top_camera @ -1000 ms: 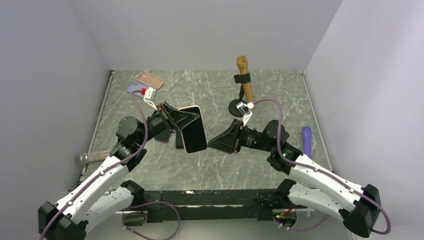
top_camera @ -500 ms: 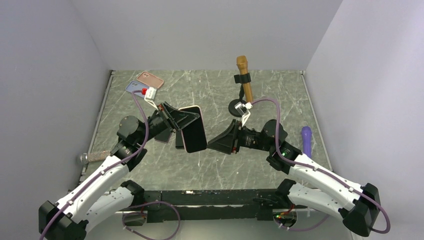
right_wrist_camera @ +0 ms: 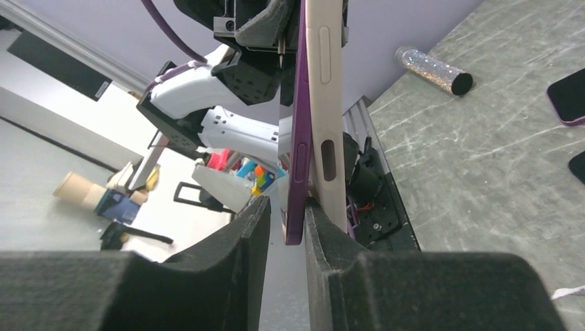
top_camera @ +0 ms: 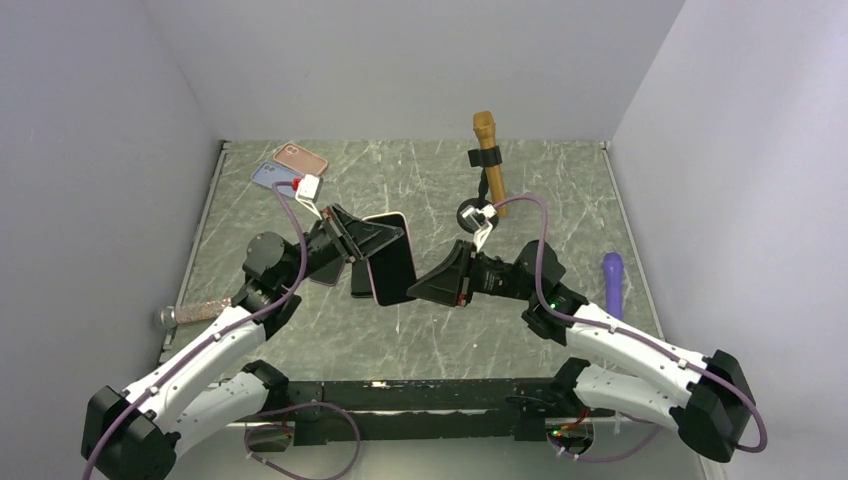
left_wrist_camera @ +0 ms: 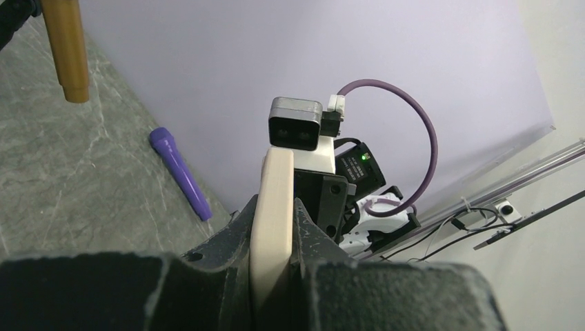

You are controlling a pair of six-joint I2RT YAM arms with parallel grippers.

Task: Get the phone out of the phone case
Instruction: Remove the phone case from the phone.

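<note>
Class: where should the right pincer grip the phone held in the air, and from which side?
Probably its purple free end, from the long side edge opposite the left pincer: there the phone stands apart from the cream case, leaving a gap.

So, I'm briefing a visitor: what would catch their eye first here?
The phone held up mid-table between both arms: the left gripper clamps it, and the right gripper straddles its other end. Behind stands a gold microphone on a stand, and a purple microphone lies at the table's right edge.
</note>
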